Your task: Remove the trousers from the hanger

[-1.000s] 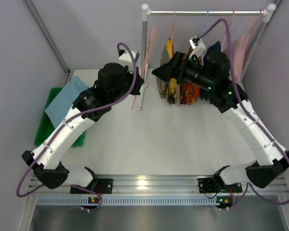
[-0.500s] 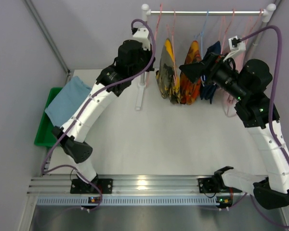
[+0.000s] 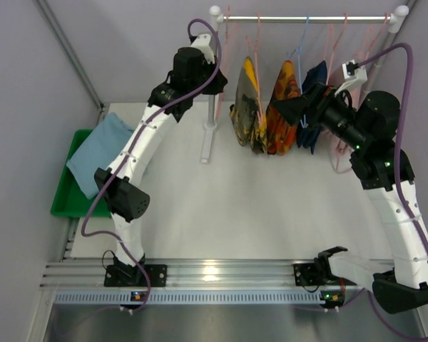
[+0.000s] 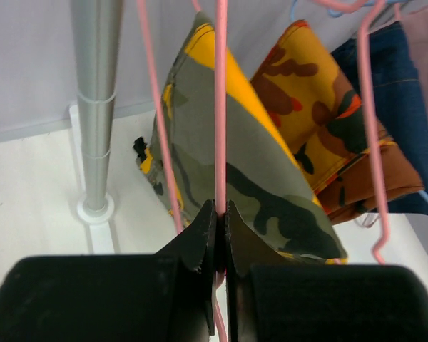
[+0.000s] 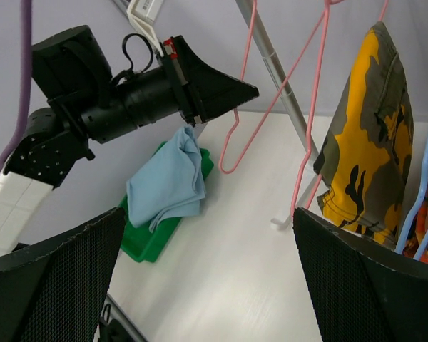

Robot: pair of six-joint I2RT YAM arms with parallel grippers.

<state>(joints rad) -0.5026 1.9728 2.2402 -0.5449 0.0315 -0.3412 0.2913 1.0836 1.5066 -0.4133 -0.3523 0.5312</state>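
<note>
Top view: your left gripper [image 3: 220, 77] is raised by the rack post [image 3: 213, 85], just under the rail [image 3: 299, 18]. Your right gripper [image 3: 285, 108] hangs in front of the orange-red pair [image 3: 284, 92] and the navy pair [image 3: 315, 78]. The yellow trousers [image 3: 246, 107] with black blotches hang from the rail, between the post and the orange-red pair. The light blue trousers [image 3: 100, 146] lie crumpled over the green bin [image 3: 65, 203] at the table's left edge, well apart from the rack.

Left wrist: your jaws are pressed together on a pink hanger [image 4: 220, 107], its wire running straight up out of the left gripper [image 4: 220, 210]. The yellow trousers [image 4: 235, 164] hang right behind that wire, with the orange-red pair [image 4: 307, 121] and navy pair [image 4: 403, 100] beyond. The rack post [image 4: 96, 107] stands to the left.

Right wrist: your right gripper [image 5: 208, 214] has its jaws spread wide, nothing between them, the table [image 5: 235, 285] and green bin in view beyond. The left gripper [image 5: 221, 89] shows across the way, its tip at the pink hanger [image 5: 232, 153]. The yellow trousers [image 5: 364, 142] hang on the right, and the light blue trousers [image 5: 167, 185] sit in the green bin [image 5: 146, 242].
</note>
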